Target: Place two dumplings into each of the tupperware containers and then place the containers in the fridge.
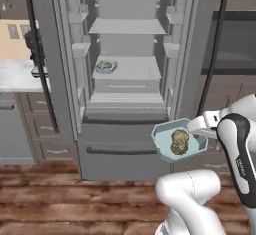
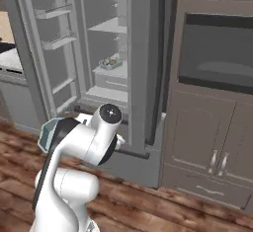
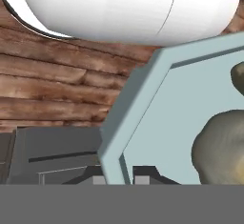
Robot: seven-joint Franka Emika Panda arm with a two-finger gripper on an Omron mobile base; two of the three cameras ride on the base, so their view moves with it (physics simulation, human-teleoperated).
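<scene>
Tupperware container [image 1: 165, 140], a light, stiff pale-blue tray carrying two loose dumplings [image 1: 179, 141], hangs in front of the open fridge [image 1: 125, 74], likely to spill if tilted; its thin rim is the natural hold. Clamped nearly shut on that rim, the tool [image 3: 125, 176] keeps it level, while another filled container [image 1: 106, 67] sits on a fridge shelf.

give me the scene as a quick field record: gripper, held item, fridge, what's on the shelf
gripper: shut on the rim of a shallow pale-blue plastic tray
held tray contents: lumpy tan-beige dumplings
fridge: tall grey stainless-steel refrigerator, upper doors open
fridge shelf: second pale-blue tray holding dumplings, on the middle shelf
held tray position: in the air in front of the fridge's lower drawers
floor: brown wood planks
</scene>
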